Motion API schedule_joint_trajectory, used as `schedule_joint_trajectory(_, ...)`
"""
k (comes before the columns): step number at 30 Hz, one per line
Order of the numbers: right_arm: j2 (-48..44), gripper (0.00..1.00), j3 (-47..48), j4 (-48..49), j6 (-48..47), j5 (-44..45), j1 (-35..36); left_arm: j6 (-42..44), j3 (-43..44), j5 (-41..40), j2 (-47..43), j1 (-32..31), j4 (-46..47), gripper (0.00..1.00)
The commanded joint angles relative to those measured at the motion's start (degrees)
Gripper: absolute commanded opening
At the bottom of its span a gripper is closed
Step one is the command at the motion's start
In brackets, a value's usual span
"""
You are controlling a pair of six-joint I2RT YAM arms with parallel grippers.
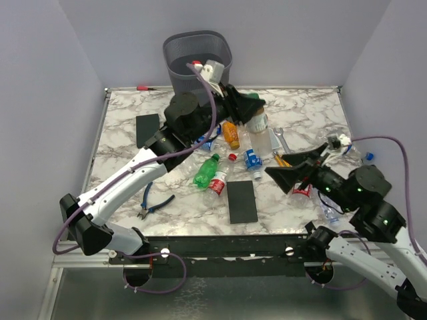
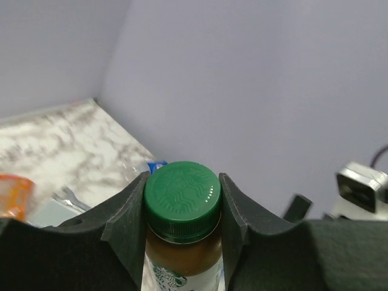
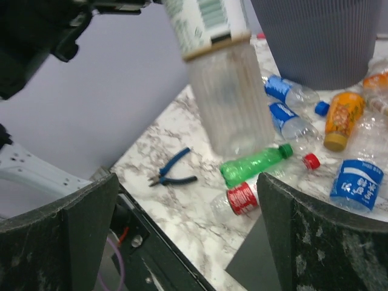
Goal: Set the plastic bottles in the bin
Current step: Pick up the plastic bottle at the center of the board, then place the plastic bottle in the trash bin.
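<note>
A frosted plastic bottle with a green cap (image 2: 182,197) hangs by its neck from my left gripper (image 2: 182,200), whose fingers press on both sides of the cap. From above, that gripper (image 1: 249,107) holds the bottle (image 1: 259,133) over the table, in front and to the right of the dark mesh bin (image 1: 198,61). My right gripper (image 3: 185,194) is wide open with nothing between its fingers, high over the right part of the table. Several bottles lie on the marble: a green one (image 1: 206,171), a red-labelled one (image 1: 219,182), an orange one (image 1: 231,135) and a blue-labelled one (image 1: 252,160).
Blue-handled pliers (image 1: 155,203) lie near the front left. One black slab (image 1: 241,201) lies at the front centre and another (image 1: 147,129) at the left. A wrench (image 1: 281,139) rests right of the held bottle. More bottles (image 1: 331,213) lie by the right arm.
</note>
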Motion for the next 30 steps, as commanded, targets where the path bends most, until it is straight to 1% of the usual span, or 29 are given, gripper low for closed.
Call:
schedule_joint_trajectory(1, -3.8, 1.00, 4.8, -7.2, 3.2, -1.0, 0.0, 8.1, 8.9, -7.1, -2.2, 4.0, -0.6, 0.00)
schedule_joint_trajectory(2, -4.5, 1.00, 5.3, -7.5, 3.5, -0.8, 0.0, 9.7, 10.8, -7.4, -1.9, 5.0, -1.2, 0.00)
schedule_joint_trajectory(4, -6.0, 1.00, 5.2, -8.0, 3.7, 0.1, 0.0, 13.8, 14.1, -10.8, -1.2, 6.0, -2.3, 0.00)
schedule_joint_trajectory(6, -7.5, 1.00, 4.3, -8.5, 3.7, 2.0, 0.0, 19.5, 16.0, -15.4, -0.9, 6.5, -2.9, 0.00)
schedule_joint_trajectory(8, -9.1, 1.00, 2.6, -9.0, 4.2, 6.6, 0.0, 26.1, 16.9, -22.1, -0.8, 7.0, -2.6, 0.00)
schedule_joint_trajectory(11, -11.1, 1.00, -0.6, -10.6, 6.3, 12.9, -0.1, 37.3, 14.7, -32.8, -0.4, 8.3, 3.2, 0.00)
schedule_joint_trajectory(13, -12.1, 1.00, -3.0, -11.3, 7.0, 15.1, 0.0, 42.7, 13.6, -35.7, 1.1, 10.4, 8.4, 0.00)
schedule_joint_trajectory(14, -12.5, 1.00, -4.2, -11.1, 7.1, 15.3, 0.0, 43.8, 13.9, -36.1, 2.3, 11.8, 10.6, 0.00)
schedule_joint_trajectory(17, -12.7, 1.00, -7.4, -10.9, 7.2, 14.5, 0.0, 42.5, 17.7, -34.9, 7.3, 16.2, 9.7, 0.00)
schedule_joint_trajectory(21, -11.9, 0.99, -9.5, -10.8, 8.1, 13.8, 0.0, 42.2, 20.1, -34.5, 13.7, 19.9, 10.7, 0.00)
schedule_joint_trajectory(25, -12.2, 0.98, -12.4, -10.0, 9.3, 12.4, -0.1, 43.1, 19.7, -34.8, 19.1, 22.2, 17.8, 0.00)
schedule_joint_trajectory(27, -12.7, 0.98, -13.7, -9.6, 9.8, 11.6, -0.1, 44.3, 19.5, -33.8, 21.7, 23.0, 21.6, 0.00)
schedule_joint_trajectory(30, -13.0, 0.98, -15.1, -9.6, 10.5, 10.6, 0.0, 45.1, 18.5, -34.6, 24.4, 23.7, 26.6, 0.00)
